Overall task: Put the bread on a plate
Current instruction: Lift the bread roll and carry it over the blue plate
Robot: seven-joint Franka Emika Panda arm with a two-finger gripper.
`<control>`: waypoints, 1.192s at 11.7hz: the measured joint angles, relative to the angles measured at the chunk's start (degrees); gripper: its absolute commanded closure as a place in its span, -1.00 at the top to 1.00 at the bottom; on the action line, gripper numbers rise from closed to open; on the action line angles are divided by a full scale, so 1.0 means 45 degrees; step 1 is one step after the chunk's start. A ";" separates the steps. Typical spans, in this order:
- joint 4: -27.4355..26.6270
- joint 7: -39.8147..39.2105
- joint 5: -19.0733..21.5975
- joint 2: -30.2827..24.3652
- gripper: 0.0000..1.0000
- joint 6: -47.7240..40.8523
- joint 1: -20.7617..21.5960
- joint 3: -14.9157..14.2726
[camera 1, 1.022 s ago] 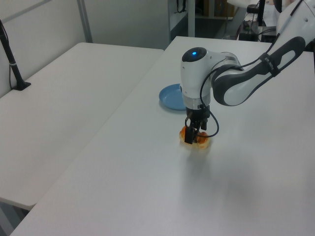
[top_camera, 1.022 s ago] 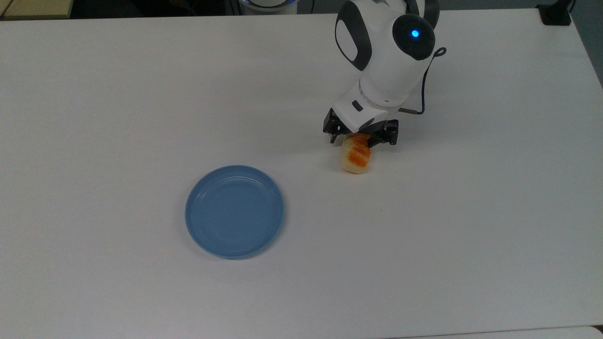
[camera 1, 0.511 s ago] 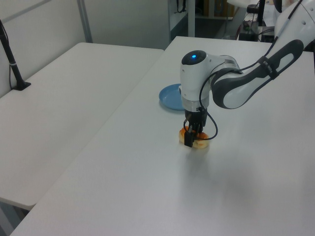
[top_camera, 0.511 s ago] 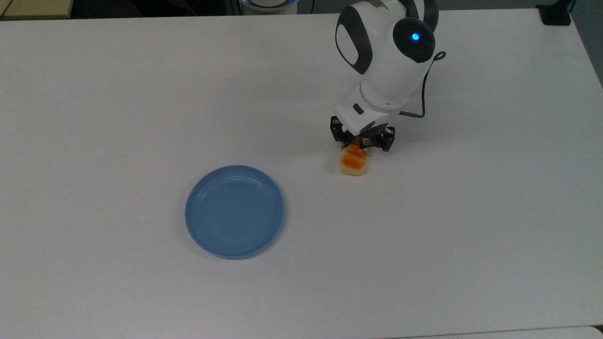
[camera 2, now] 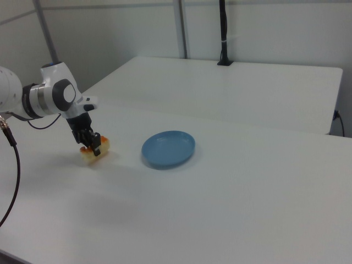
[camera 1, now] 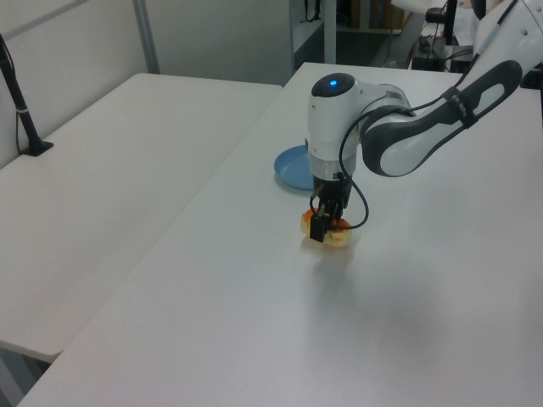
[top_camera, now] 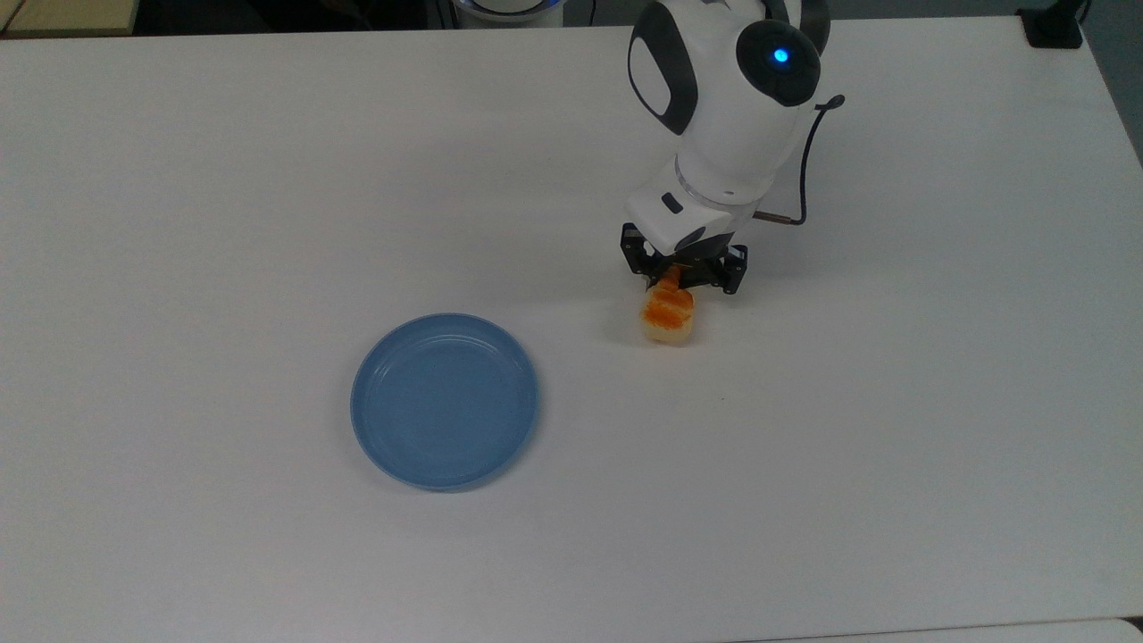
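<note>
Black two-finger gripper (top_camera: 682,275) pointing straight down, pinching the middle of the small oblong braided toy loaf (top_camera: 669,315) with glossy orange-brown top and pale cream sides. Bread apparently raised a little off the white worktop (top_camera: 268,179), one end drooping toward the top view's bottom; in the left view (camera 1: 329,231) a faint shadow beneath it, so lifted rather than resting, though hard to be sure. Grip across the middle probably chosen because the loaf's narrow width fits between the jaws, at the cost of some tilt. Round shallow light-blue plastic plate (top_camera: 445,399) with raised rim lying flat, bare, well apart from the bread, toward the top view's lower left; in the right view (camera 2: 168,148) off to the right of the loaf. Nothing standing between bread and plate, only open white surface. Black cable (top_camera: 808,152) looping beside the wrist, away from the path.
</note>
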 measured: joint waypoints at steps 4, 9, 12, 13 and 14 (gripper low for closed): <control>0.0699 -0.0465 0.0001 -0.0287 -0.41 -0.0088 -0.1010 -0.0022; 0.1253 -0.1096 0.0010 -0.0514 -0.41 -0.0398 -0.2017 -0.0022; 0.1369 -0.1272 0.0011 -0.0516 -0.41 -0.0398 -0.2243 -0.0020; 0.1377 -0.1293 0.0011 -0.0516 -0.41 -0.0398 -0.2256 -0.0020; 0.1378 -0.1307 0.0011 -0.0516 -0.41 -0.0398 -0.2269 -0.0020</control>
